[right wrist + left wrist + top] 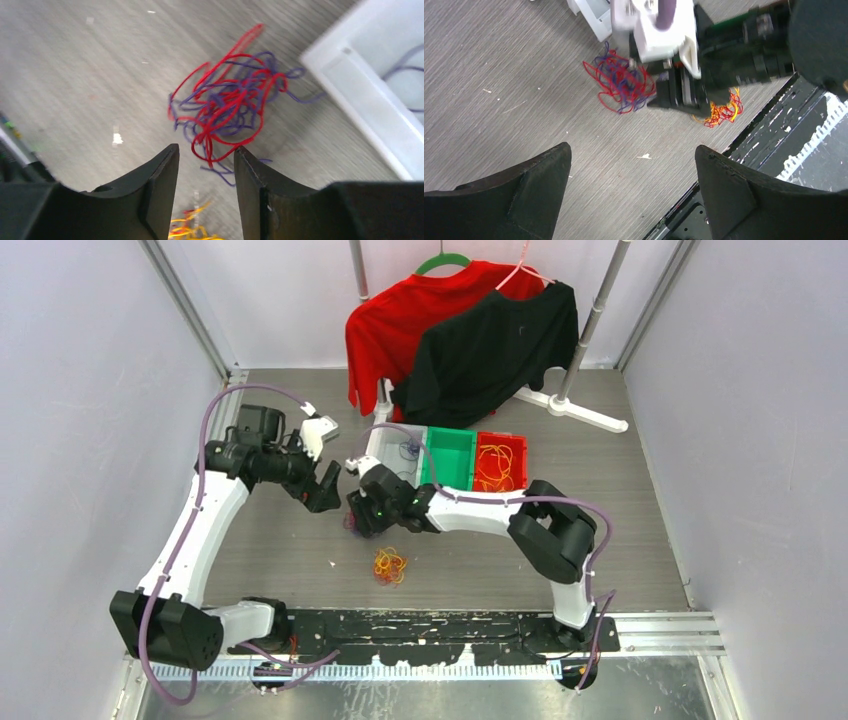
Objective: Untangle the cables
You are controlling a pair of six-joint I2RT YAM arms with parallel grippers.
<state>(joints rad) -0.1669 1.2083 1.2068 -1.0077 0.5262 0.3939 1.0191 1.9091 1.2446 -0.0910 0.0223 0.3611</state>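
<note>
Bright, even light falls from overhead in the top view; the arms [200,530] cast only soft, faint shadows on the table [300,560], and the metal plate [420,698] at the near edge gleams with glare. The right wrist view is smeared by motion blur: the table grain streaks, the white bin [370,115] goes soft, and the red and purple cables [225,107] lose crispness (the dark fingers [150,197] look sharper). The left wrist view shows the grain crisply.

red and purple cables [225,107]; yellow-orange bunch [389,565]
</note>
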